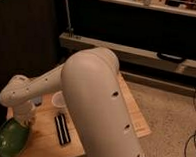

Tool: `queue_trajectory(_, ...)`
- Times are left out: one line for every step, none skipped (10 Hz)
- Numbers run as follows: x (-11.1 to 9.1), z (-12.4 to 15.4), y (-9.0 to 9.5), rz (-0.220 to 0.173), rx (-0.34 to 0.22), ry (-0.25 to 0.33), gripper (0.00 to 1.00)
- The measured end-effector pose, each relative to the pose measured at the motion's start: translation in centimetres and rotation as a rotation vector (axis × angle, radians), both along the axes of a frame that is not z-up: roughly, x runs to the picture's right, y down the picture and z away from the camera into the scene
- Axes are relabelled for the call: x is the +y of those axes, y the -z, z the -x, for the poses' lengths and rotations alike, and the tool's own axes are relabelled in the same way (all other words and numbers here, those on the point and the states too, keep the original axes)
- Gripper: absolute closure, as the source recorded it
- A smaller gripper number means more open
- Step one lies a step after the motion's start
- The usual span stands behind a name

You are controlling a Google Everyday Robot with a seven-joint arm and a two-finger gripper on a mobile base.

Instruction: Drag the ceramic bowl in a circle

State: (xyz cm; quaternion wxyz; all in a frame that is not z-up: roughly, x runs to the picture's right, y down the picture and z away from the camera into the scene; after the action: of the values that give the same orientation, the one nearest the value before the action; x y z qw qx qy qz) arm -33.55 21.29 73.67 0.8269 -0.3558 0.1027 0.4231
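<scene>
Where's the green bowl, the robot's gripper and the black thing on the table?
ceramic bowl [10,140]: camera view, its green inside.
gripper [26,121]: camera view, its tip, at the bowl's upper rim.
black thing [62,129]: camera view, its middle.

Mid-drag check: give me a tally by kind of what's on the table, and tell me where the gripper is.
Green bowl: 1
Clear plastic cup: 1
Black bar-shaped item: 1
Small bluish item, partly hidden: 1
Total: 4
Gripper: shut, down at the bowl's upper rim.
</scene>
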Motion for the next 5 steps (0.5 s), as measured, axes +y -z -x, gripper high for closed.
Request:
queue_trajectory(-0.6,-0.6,-0.9,0.007,0.021,-0.019,1.0)
queue_trajectory(-1.0,-1.5,-1.6,0.011,0.041,-0.032,1.0)
queue_trajectory(-1.2,-3.1,-2.7,0.015,0.075,-0.051,1.0)
queue_trajectory(-1.3,-4.6,-3.2,0.016,0.101,-0.064,1.0)
queue_trajectory(-1.3,-5.9,-3.5,0.013,0.116,-0.083,1.0)
